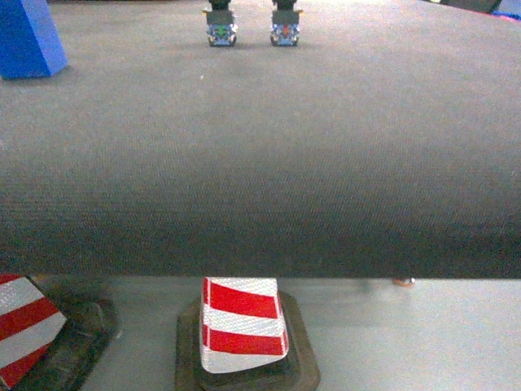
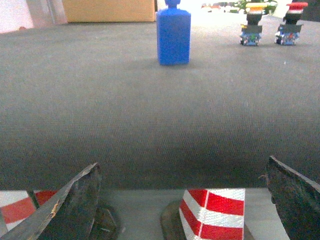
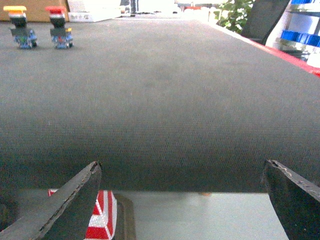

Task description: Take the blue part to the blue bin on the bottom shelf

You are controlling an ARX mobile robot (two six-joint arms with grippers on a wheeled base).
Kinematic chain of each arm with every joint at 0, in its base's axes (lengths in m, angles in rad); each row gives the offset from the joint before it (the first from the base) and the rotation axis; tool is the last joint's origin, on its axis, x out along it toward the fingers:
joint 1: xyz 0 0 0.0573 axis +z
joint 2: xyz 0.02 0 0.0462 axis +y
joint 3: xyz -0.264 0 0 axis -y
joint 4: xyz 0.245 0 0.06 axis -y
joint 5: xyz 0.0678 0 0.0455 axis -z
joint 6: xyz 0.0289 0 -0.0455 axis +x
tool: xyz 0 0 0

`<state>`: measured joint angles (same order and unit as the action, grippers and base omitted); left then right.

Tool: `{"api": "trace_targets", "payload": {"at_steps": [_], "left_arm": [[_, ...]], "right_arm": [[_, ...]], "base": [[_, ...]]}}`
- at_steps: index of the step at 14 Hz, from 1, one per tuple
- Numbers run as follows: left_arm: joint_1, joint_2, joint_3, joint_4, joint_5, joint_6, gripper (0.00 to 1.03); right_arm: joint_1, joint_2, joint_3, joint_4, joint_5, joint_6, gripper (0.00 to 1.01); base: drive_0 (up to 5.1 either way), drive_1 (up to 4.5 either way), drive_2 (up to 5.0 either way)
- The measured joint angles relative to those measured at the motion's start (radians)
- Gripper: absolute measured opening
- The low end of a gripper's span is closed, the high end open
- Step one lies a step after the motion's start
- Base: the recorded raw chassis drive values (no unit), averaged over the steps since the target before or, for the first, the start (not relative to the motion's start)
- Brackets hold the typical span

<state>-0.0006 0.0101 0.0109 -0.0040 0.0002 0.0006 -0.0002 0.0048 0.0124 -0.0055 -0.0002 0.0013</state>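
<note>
The blue part (image 1: pixel 28 37), a blue block with a narrower neck, stands upright on a dark grey belt (image 1: pixel 260 163) at its far left. In the left wrist view the blue part (image 2: pixel 173 35) is far ahead, slightly right of centre. My left gripper (image 2: pixel 182 162) is open and empty at the belt's near edge. My right gripper (image 3: pixel 182 163) is also open and empty, further right along that edge. Neither gripper shows in the head view. The blue bin and the bottom shelf are out of view.
Two push-button switches (image 1: pixel 221 28) (image 1: pixel 286 24) stand at the belt's far side, one yellow-capped (image 3: pixel 20 27) and one red-capped (image 3: pixel 59 27). Red-and-white striped cones (image 1: pixel 242 326) (image 1: pixel 20 326) sit on the floor below the belt's near edge. Blue-and-white items (image 3: pixel 300 35) show far right.
</note>
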Motion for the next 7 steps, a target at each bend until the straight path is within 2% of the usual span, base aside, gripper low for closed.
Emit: {"api": "trace_targets", "payload": {"at_steps": [7], "left_arm": [[0.000, 0.000, 0.000, 0.004, -0.002, 0.000, 0.98]], "right_arm": [[0.000, 0.000, 0.000, 0.004, 0.000, -0.002, 0.98]], "base": [[0.0, 0.00, 0.0]]}}
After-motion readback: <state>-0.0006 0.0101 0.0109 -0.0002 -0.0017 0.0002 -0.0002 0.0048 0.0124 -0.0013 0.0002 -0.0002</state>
